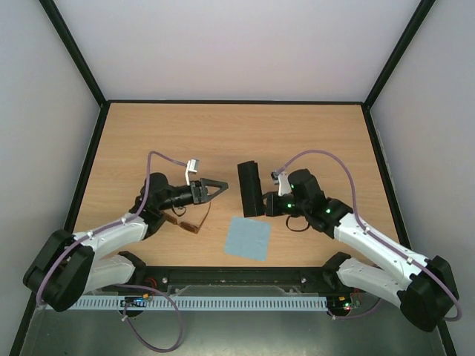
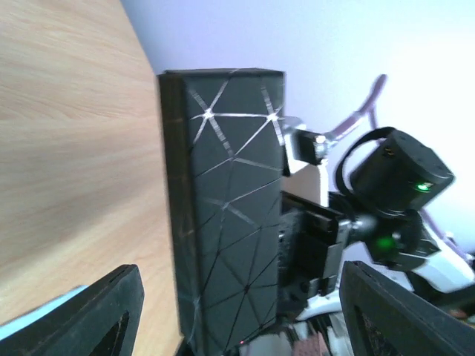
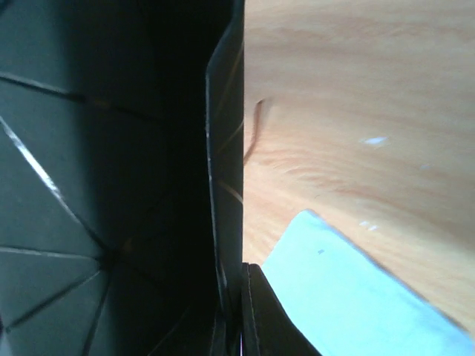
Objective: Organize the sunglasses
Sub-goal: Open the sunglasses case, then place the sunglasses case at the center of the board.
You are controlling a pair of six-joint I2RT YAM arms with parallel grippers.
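From above, shows the left gripper spread wide and empty, aimed at the black case, itself pinched at one side by the right gripper, probably to steady it on edge for loading; places the sunglasses on the table under the left forearm, near the blue cloth. From the left wrist, looks between parted fingers at the upright case, bare wood to its left. From the right wrist, sits tight against the case wall, cloth corner just beside, open wood beyond.
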